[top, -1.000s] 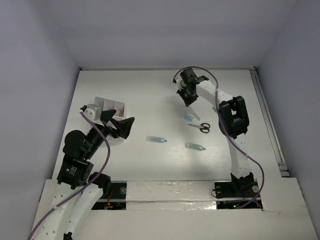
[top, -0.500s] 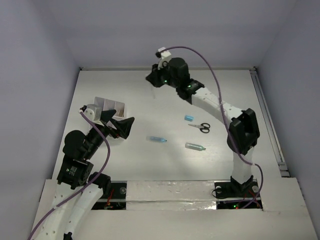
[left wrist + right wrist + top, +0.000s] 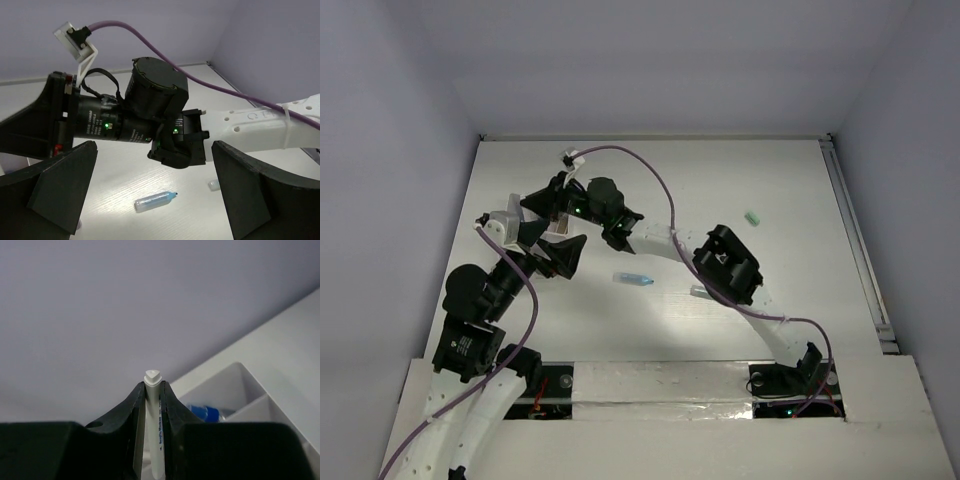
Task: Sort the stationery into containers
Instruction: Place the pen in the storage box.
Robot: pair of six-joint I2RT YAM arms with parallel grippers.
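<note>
White triangular-tipped pen (image 3: 153, 440), pinched by matte black right gripper (image 3: 152, 386)

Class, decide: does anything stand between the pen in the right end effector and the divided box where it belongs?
Nothing visible does. The right end effector holds the white pen near the box, open compartments directly beyond; a blue piece lies in one.
</note>
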